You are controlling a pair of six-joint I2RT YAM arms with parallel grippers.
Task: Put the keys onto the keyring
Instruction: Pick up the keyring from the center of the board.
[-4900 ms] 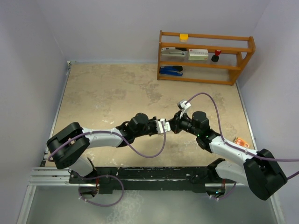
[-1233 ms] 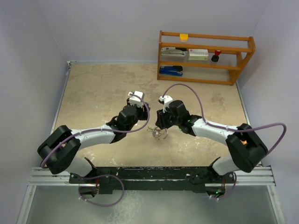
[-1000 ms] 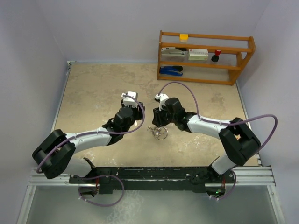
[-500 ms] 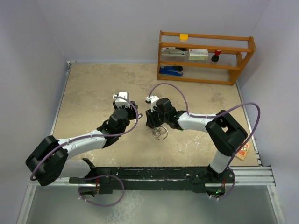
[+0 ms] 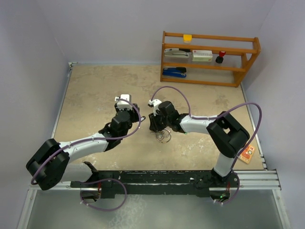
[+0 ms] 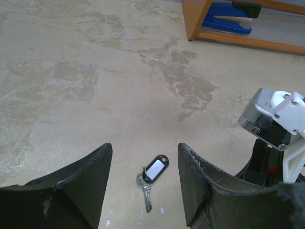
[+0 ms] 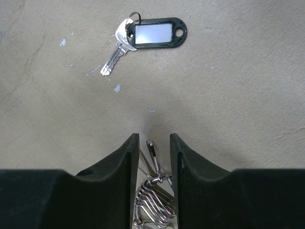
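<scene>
A silver key [image 6: 147, 193] with a black tag [image 6: 156, 168] lies flat on the tabletop, between and below the wide-apart fingers of my open left gripper [image 6: 144, 152], which touches nothing. The right wrist view shows the same key [image 7: 116, 55] and tag [image 7: 155, 33] farther ahead. My right gripper [image 7: 153, 138] is low over the keyring [image 7: 155, 202], a bundle of silver wire loops with small clips. Its jaws stand narrow on either side of the bundle, with gaps left at the tips. From above, the keyring [image 5: 163, 136] rests on the table beside that gripper.
A wooden shelf [image 5: 209, 57] holding a blue stapler [image 5: 174, 72] and small items stands at the back right. The right arm's wrist camera [image 6: 279, 117] sits close on the right in the left wrist view. A small orange object [image 5: 247, 155] lies at the table's right edge.
Both arms have swung left over the last second. The right gripper has come down over the keyring and its jaws have widened. The left jaws have opened too.
</scene>
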